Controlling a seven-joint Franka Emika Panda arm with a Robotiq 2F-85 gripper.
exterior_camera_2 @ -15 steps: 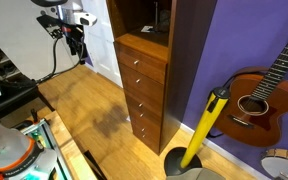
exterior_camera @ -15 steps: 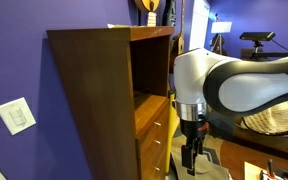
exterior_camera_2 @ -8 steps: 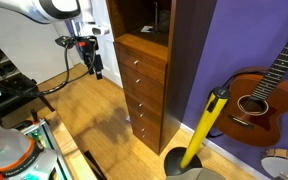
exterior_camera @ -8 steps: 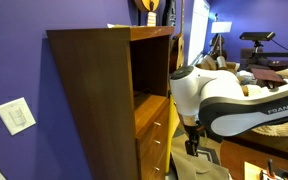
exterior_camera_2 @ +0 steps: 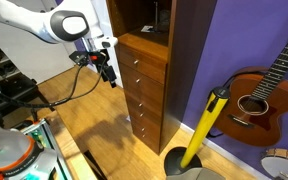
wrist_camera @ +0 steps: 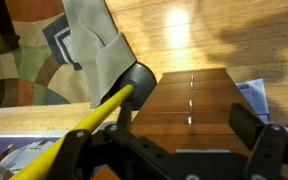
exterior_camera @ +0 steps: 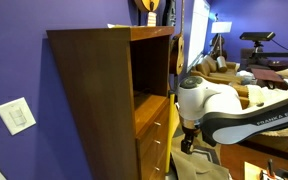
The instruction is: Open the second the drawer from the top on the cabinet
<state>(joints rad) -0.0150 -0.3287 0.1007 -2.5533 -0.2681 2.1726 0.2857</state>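
Purple wall [exterior_camera_2: 239, 35] rising at two o'clock, acoustic guitar [exterior_camera_2: 259, 95] leaning on it at three o'clock, wooden floor [exterior_camera_2: 94, 115] gleaming at seven o'clock, and in the other outside view white switch plate [exterior_camera: 17, 116] hanging at eight o'clock, bright window [exterior_camera: 222, 30] glowing at one o'clock.

cabinet [exterior_camera_2: 179, 60] 1 | drawers [exterior_camera_2: 144, 82] at least 4 | robot arm [exterior_camera_2: 29, 20] 1 | wall plate [exterior_camera: 17, 116] 1

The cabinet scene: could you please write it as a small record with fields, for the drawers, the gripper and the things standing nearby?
cabinet: tall, brown wood, open shelf above a stack of drawers
drawer: second from top, shut, flush with the others
gripper: open, empty, in the air in front of the drawer fronts, apparently apart from them
guitar: beside the cabinet
yellow post: standing near the cabinet's side
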